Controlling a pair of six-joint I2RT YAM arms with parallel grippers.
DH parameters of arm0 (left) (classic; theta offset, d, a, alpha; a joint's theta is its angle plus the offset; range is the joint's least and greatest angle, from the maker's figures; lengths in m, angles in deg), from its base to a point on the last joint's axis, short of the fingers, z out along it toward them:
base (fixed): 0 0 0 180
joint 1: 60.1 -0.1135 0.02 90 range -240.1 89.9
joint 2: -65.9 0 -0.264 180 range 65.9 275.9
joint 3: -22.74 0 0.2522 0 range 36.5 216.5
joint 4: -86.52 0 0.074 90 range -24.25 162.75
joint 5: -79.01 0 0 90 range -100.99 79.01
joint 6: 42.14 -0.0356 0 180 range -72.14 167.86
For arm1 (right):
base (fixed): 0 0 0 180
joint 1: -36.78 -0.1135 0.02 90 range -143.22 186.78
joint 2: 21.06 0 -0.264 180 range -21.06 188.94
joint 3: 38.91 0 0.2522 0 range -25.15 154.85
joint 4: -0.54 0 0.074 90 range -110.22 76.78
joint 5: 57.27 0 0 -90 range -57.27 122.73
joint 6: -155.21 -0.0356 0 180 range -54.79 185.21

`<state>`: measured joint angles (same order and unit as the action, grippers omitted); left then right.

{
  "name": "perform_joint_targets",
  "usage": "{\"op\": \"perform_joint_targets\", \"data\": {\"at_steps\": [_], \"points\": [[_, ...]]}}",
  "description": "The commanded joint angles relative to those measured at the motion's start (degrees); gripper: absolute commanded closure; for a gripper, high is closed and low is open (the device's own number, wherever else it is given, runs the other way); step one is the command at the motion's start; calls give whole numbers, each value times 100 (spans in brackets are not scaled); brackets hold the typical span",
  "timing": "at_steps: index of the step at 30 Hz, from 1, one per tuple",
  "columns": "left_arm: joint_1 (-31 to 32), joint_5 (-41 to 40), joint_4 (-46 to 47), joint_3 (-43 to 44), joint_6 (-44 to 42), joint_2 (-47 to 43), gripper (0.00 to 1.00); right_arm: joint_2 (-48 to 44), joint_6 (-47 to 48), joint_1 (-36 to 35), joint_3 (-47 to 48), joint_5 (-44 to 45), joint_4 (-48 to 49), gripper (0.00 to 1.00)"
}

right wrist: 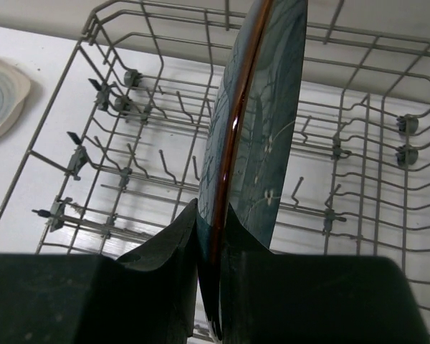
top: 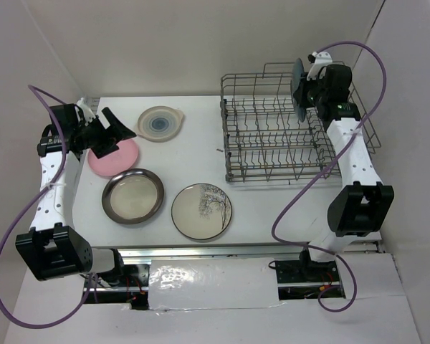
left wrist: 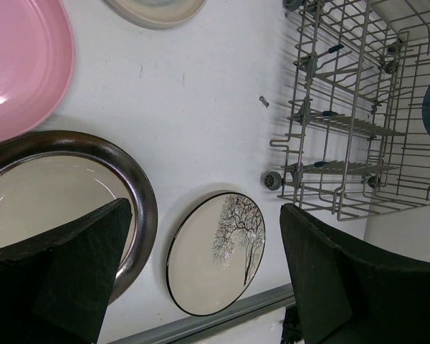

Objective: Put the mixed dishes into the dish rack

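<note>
Presently, holdings by location:

- Dish rack (top: pixel 265 172): back right of the table (top: pixel 193 154). No plate shows among its tines.
- Dark teal plate (right wrist: pixel 261 143): on edge over the rack, clamped at its rim by the right gripper (right wrist: pixel 209 236). Not yet seated.
- Cream plate with blue centre (top: pixel 159 123): flat on the table, far left.
- Pink plate (top: pixel 120 163): flat, under the left gripper (top: pixel 117 136), whose jaws stand wide apart and hold nothing.
- Brown-rimmed cream plate (top: pixel 132 196): flat, near left.
- Grey plate with branch drawing (top: pixel 201 211): flat, just beside it.

Progress, as judged: none loaded, one in transit, four to go.

Obscured: the teal plate's lower edge sits behind the fingers, so contact with the tines cannot be told. The pink plate is partly covered by the left gripper. The rack's far right corner is behind the right arm.
</note>
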<state>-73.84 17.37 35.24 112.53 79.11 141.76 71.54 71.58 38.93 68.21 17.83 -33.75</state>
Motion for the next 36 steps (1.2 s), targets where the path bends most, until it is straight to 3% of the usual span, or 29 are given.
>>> {"op": "perform_joint_targets", "data": {"at_steps": [1, 6, 14, 36], "points": [[-33, 108, 69, 210, -84, -9, 3, -173, 119, 206, 410, -20, 1360, 100], [-33, 354, -10, 412, -118, 35, 3, 407, 92, 435, 1209, -391, 947, 100], [-33, 240, -10, 422, -119, 70, 4, 970, 285, 497, 1623, -418, 814, 100], [-33, 301, 51, 474, -110, 237, 3, 1419, 558, 681, 816, -233, 1121, 100]]}}
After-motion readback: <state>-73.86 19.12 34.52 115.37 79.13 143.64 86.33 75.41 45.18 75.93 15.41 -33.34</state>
